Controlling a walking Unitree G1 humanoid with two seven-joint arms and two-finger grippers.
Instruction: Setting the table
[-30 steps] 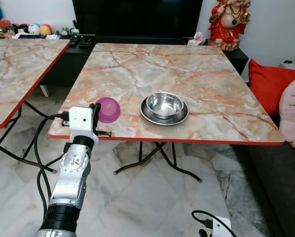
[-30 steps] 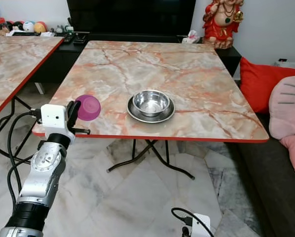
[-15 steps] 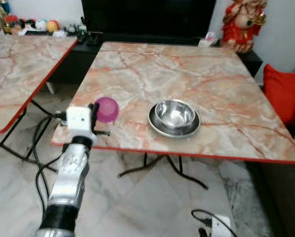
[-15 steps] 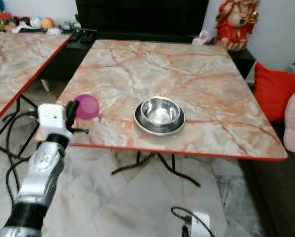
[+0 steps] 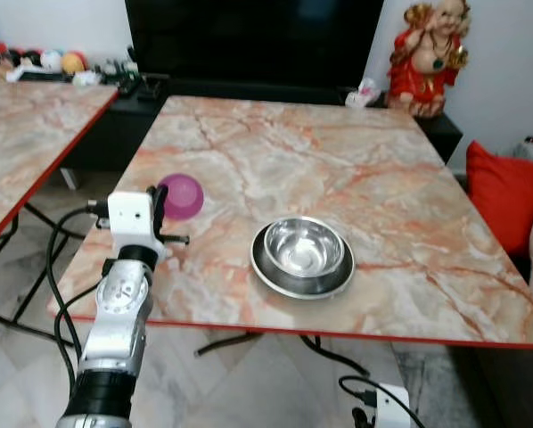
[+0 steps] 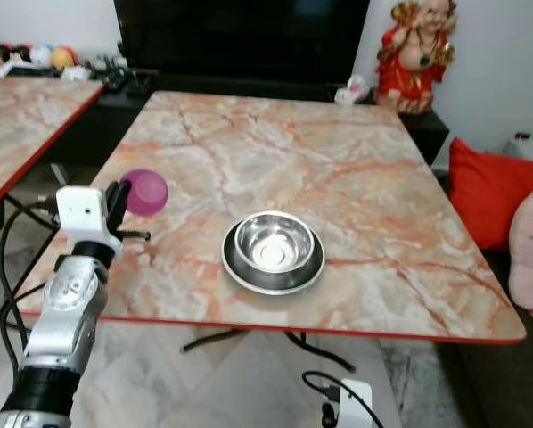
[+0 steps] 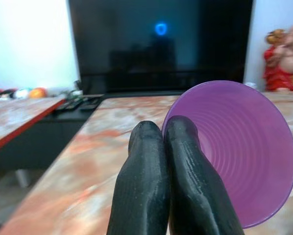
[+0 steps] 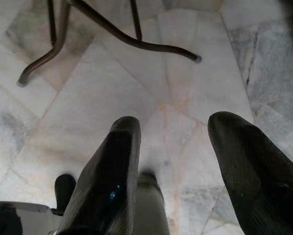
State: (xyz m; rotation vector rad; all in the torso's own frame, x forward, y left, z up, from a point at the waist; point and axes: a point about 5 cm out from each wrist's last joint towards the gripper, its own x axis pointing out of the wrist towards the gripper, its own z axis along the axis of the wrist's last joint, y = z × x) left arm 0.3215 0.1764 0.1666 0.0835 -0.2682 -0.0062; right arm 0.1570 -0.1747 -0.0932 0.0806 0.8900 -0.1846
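Note:
My left gripper (image 5: 162, 204) is shut on the rim of a purple plastic cup (image 5: 183, 195), held tipped on its side above the left part of the marble table (image 5: 382, 160). In the left wrist view the two fingers (image 7: 151, 161) pinch the cup's wall (image 7: 239, 147), its mouth facing the camera. A steel bowl (image 5: 303, 244) sits in a steel plate (image 5: 284, 277) near the table's front middle, to the right of the cup. My right gripper (image 8: 173, 132) hangs low beside the table, open, pointing at the floor.
A second marble table (image 5: 26, 125) stands to the left across a narrow gap. Behind are a black TV cabinet and a red statue (image 5: 430, 53). A red cushion (image 5: 507, 192) and sofa lie to the right. Folding table legs (image 8: 112, 34) cross the tiled floor.
The camera has moved closer to the table. My left gripper, still holding the purple cup, has gone from the table's front-left corner to above the tabletop.

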